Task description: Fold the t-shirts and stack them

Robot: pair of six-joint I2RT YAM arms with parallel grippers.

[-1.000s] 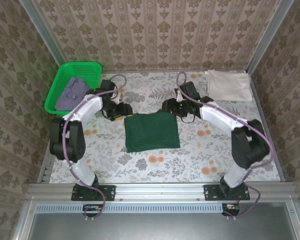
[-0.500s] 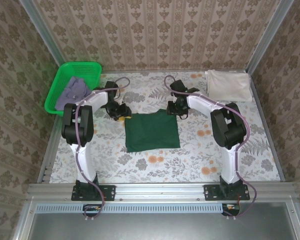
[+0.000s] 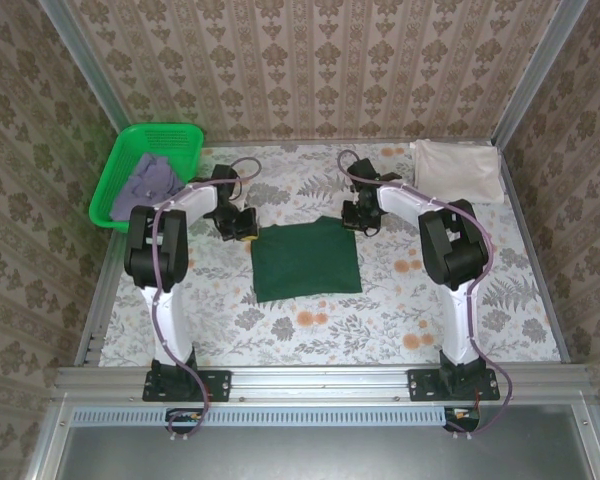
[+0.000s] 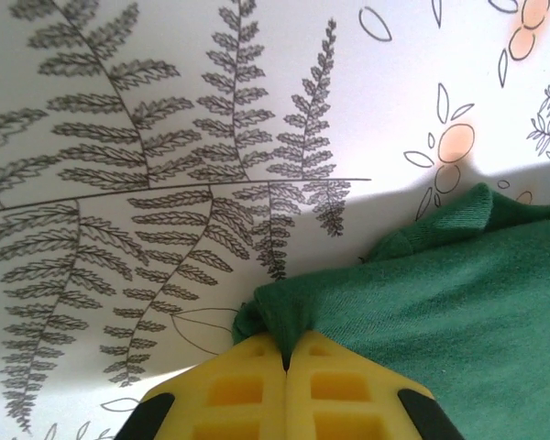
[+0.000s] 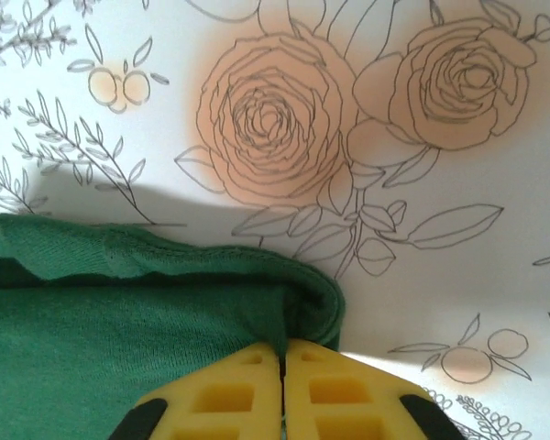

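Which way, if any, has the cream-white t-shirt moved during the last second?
No. The cream-white t-shirt stays at the far right corner of the table, just as close to the metal rail.

Left hand [image 4: 285,346] and right hand [image 5: 281,354] clamped tight.

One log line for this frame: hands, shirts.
left hand: shut on dark green t-shirt far-left corner | right hand: shut on its far-right corner | cream t-shirt: folded, far right | lavender t-shirt: in green basket
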